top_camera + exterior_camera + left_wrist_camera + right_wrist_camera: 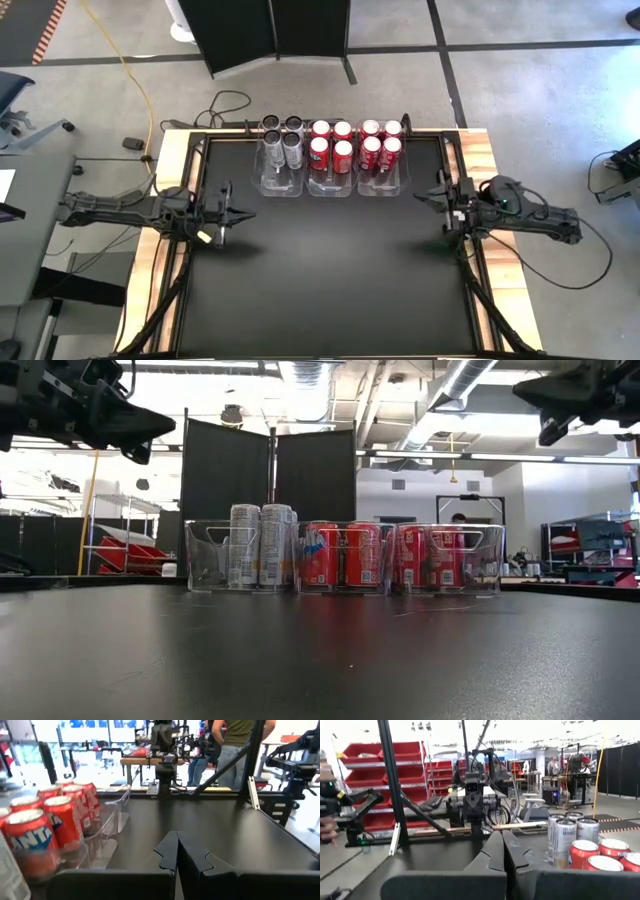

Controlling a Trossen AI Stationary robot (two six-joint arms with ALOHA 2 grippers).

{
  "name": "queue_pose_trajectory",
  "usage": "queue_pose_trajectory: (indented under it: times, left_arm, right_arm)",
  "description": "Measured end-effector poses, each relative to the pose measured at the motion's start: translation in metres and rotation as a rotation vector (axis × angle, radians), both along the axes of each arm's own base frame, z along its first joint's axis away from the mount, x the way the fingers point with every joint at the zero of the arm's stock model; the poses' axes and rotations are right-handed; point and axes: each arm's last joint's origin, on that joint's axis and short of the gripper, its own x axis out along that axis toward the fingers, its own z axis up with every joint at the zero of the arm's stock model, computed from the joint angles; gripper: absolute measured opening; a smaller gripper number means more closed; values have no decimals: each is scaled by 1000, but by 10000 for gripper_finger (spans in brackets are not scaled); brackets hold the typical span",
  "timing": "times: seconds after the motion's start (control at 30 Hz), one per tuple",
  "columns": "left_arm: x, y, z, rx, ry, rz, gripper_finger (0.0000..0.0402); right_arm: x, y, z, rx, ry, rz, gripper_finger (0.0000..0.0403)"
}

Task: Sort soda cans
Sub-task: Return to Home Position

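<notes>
Three clear bins stand side by side at the far middle of the black table. The left bin (281, 180) holds several silver-grey soda cans (282, 140). The middle bin (331, 186) and the right bin (380, 186) hold several red soda cans (331, 140) (381, 140). All cans stand upright on their bases. My left gripper (243, 215) hovers shut over the table's left side, nearer than the bins. My right gripper (420, 197) hovers shut over the right side. Both point level toward the table's middle, with nothing between their fingers (170, 852) (495, 850).
Black frame rails (196, 190) and wooden strips (175, 150) border the mat. The black mat (330, 270) stretches bare from the bins to the near edge. People (235, 740) stand in the room beyond the table's right side. Red shelving (360, 770) stands beyond the left side.
</notes>
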Motion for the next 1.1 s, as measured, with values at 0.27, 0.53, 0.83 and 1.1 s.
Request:
queue_pose_trajectory:
  times: [0.27,0.53,0.83,1.1]
  left_arm:
    - [-12,-1,-1,24,-85,-25,0]
    - [-30,-1,-3,2,-106,-26,0]
    - [-30,-1,-10,2,-30,-47,0]
    - [-31,-2,-19,-39,57,-52,0]
  right_arm:
    - [0,-5,-3,-6,13,-60,0]
    - [-2,-8,-9,5,68,-79,0]
    - [1,-7,-14,-1,49,-45,0]
    - [8,-7,-29,-13,43,-24,0]
